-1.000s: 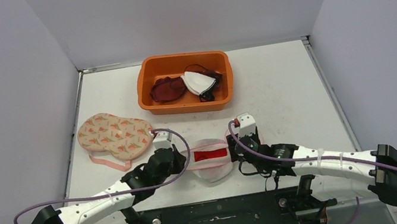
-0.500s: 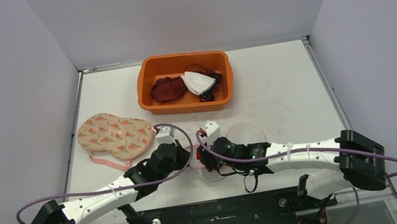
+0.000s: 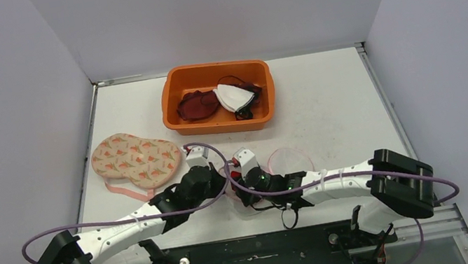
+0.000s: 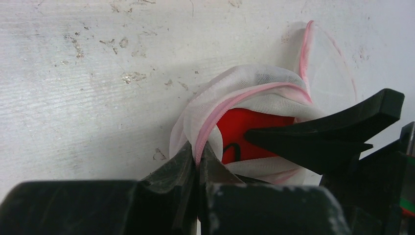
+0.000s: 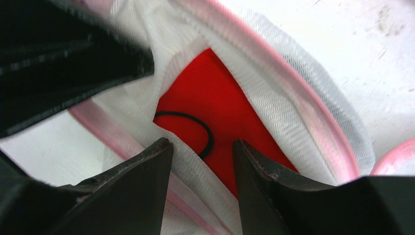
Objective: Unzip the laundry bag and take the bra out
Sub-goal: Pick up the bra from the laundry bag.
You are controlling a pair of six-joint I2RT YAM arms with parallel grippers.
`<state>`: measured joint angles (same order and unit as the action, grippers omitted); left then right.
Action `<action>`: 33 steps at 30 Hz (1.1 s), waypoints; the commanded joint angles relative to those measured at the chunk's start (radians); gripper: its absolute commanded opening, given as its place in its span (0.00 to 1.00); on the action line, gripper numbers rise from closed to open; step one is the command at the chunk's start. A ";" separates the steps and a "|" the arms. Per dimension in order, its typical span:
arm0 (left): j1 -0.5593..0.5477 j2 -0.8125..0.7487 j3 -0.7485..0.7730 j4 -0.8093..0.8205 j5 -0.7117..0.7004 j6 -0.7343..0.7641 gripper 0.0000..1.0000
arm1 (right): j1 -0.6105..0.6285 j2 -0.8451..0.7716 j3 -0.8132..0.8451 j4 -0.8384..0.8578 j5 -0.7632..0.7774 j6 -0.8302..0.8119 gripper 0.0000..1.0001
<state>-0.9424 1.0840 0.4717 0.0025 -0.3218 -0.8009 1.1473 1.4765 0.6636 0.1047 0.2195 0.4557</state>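
The white mesh laundry bag (image 4: 254, 81) with a pink zipper edge lies bunched between both grippers; its round flap (image 3: 290, 160) spreads to the right. Through the open slit the red bra (image 5: 215, 103) shows, with a black strap loop (image 5: 203, 128) on it. My left gripper (image 4: 198, 157) is shut on the pink zipper edge at the bag's left end. My right gripper (image 5: 201, 147) is open at the slit. One of its fingertips (image 5: 161, 147) rests on the mesh lip and the other sits over the red bra. From above, the left gripper (image 3: 219, 178) and right gripper (image 3: 238, 186) nearly meet.
An orange bin (image 3: 174, 85) at the back centre holds dark red and white garments. A floral padded piece (image 3: 136, 159) with a pink strap lies behind the left arm. Grey walls close in the table on three sides.
The right arm swung left from the bag's right end to the slit beside the left gripper. The bag bunched up and its flap came into view on the right. The left gripper kept its grip.
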 commanded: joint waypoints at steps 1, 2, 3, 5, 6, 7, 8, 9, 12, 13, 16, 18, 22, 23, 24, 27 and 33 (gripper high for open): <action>0.006 -0.001 0.018 0.016 -0.028 0.010 0.00 | 0.008 -0.074 -0.064 0.058 -0.111 -0.042 0.48; 0.008 0.001 0.020 0.018 -0.028 0.011 0.00 | 0.009 -0.072 -0.068 0.047 -0.131 -0.047 0.47; 0.008 0.006 0.021 0.020 -0.029 0.012 0.00 | 0.009 -0.069 -0.071 0.038 -0.147 -0.054 0.47; 0.008 0.016 0.026 0.023 -0.028 0.014 0.00 | 0.010 -0.069 -0.082 0.024 -0.164 -0.060 0.47; 0.007 0.021 0.028 0.025 -0.026 0.015 0.00 | 0.012 -0.073 -0.087 0.021 -0.169 -0.060 0.47; 0.008 0.025 0.030 0.027 -0.022 0.014 0.00 | 0.011 -0.081 -0.092 0.021 -0.171 -0.059 0.48; 0.007 0.028 0.029 0.030 -0.018 0.015 0.00 | 0.011 -0.093 -0.096 0.021 -0.161 -0.054 0.49; 0.007 0.030 0.027 0.032 -0.014 0.014 0.00 | 0.011 -0.108 -0.098 0.020 -0.149 -0.046 0.51; 0.007 0.030 0.016 0.033 -0.010 0.014 0.00 | 0.009 -0.166 -0.101 0.027 -0.073 -0.004 0.56; 0.008 0.028 0.010 0.033 -0.010 0.013 0.00 | 0.007 -0.187 -0.102 0.037 -0.039 0.013 0.56; 0.007 0.013 -0.010 0.027 -0.022 0.014 0.00 | 0.002 -0.242 -0.104 0.078 0.050 0.074 0.58; 0.008 0.005 -0.019 0.018 -0.035 0.012 0.00 | -0.001 -0.253 -0.095 0.105 0.091 0.109 0.59; 0.008 0.004 -0.028 0.006 -0.055 0.009 0.00 | -0.004 -0.193 -0.037 0.105 0.136 0.144 0.60; 0.008 0.006 -0.028 0.000 -0.056 0.008 0.00 | -0.006 -0.158 -0.019 0.098 0.141 0.150 0.60; 0.006 0.007 -0.028 -0.001 -0.058 0.006 0.00 | -0.008 -0.132 -0.001 0.095 0.140 0.154 0.60; 0.004 -0.002 -0.032 -0.034 -0.060 -0.002 0.00 | -0.010 -0.067 0.033 0.105 0.114 0.162 0.59; 0.004 -0.074 -0.034 -0.040 -0.035 -0.009 0.06 | -0.011 -0.036 0.040 0.109 0.108 0.175 0.55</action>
<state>-0.9405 1.0706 0.4286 -0.0387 -0.3592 -0.8043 1.1397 1.4467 0.6689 0.1719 0.3069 0.6041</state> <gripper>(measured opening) 0.011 0.559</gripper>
